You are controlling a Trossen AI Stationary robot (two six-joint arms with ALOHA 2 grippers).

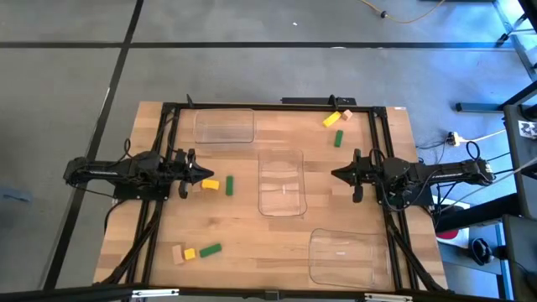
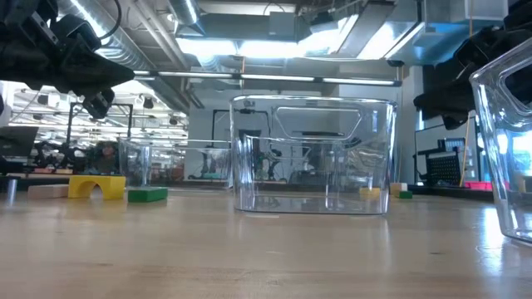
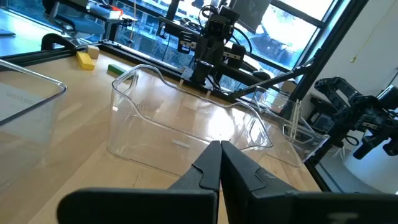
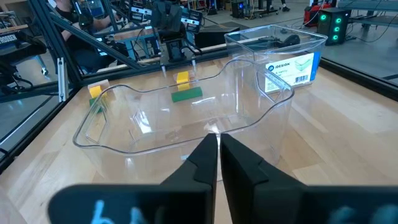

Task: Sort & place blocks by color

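Left gripper (image 1: 204,174) at 9 o'clock, jaws together, tips by a yellow block (image 1: 210,184) and green block (image 1: 229,185). More blocks (image 1: 195,252) at 7, others (image 1: 334,122) at 1. Right gripper (image 1: 337,174) at 3, jaws together.

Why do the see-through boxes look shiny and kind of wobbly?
Low view: ceiling lights glint off the middle tray, and the room behind looks bent through its walls. Right wrist view: pale streaks of glare sit inside that tray. High view: the trays nearly vanish against the table.
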